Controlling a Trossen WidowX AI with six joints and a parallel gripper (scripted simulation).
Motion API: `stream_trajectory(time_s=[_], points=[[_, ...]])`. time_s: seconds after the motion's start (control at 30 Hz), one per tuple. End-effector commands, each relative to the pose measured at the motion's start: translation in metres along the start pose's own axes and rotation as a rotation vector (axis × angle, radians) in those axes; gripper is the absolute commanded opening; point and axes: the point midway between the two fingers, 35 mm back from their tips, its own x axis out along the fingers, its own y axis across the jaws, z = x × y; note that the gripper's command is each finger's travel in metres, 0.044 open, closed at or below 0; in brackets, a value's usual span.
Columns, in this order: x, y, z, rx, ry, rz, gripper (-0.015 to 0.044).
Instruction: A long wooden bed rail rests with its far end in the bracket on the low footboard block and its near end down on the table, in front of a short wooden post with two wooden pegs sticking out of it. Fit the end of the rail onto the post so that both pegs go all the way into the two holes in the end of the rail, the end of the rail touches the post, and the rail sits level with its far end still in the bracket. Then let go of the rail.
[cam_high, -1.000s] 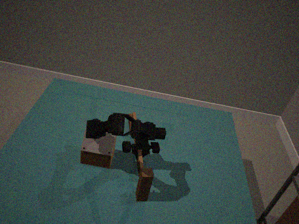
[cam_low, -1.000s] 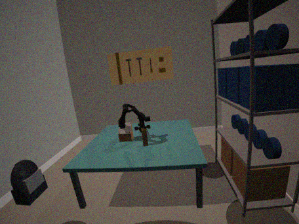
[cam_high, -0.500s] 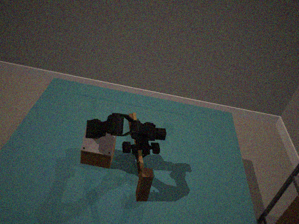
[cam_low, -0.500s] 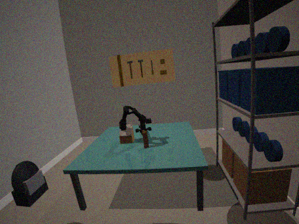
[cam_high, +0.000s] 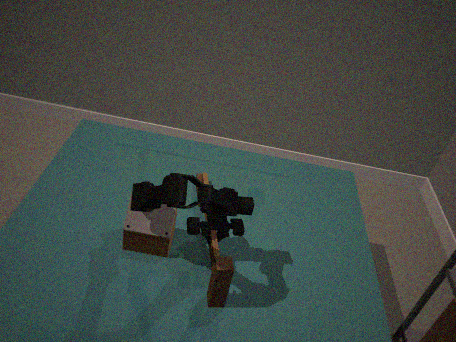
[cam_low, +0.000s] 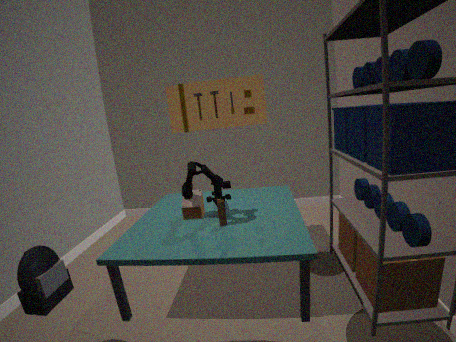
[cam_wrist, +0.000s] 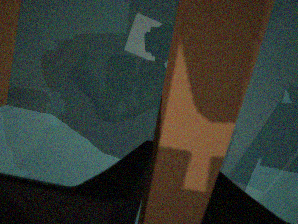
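My gripper is shut on the long wooden rail about midway along it. In the top view the rail runs from its far end behind the arm down towards the short wooden post, which stands upright on the teal table. The rail's near end meets the upper part of the post in that view. The pegs and holes are hidden. The footboard block and bracket are hidden behind the arm.
The arm stands on a wooden box with a white top, left of the rail. A metal shelf rack with blue rolls stands right of the table. A dark bin sits on the floor at left.
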Motion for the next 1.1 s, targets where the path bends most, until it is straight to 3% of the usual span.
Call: stream_trajectory(time_s=[0.0, 1.07], points=[[-0.003, -0.002, -0.003, 0.001, 0.001, -0.01, 0.0], [-0.003, -0.002, -0.013, 0.001, 0.001, -0.01, 0.0]])
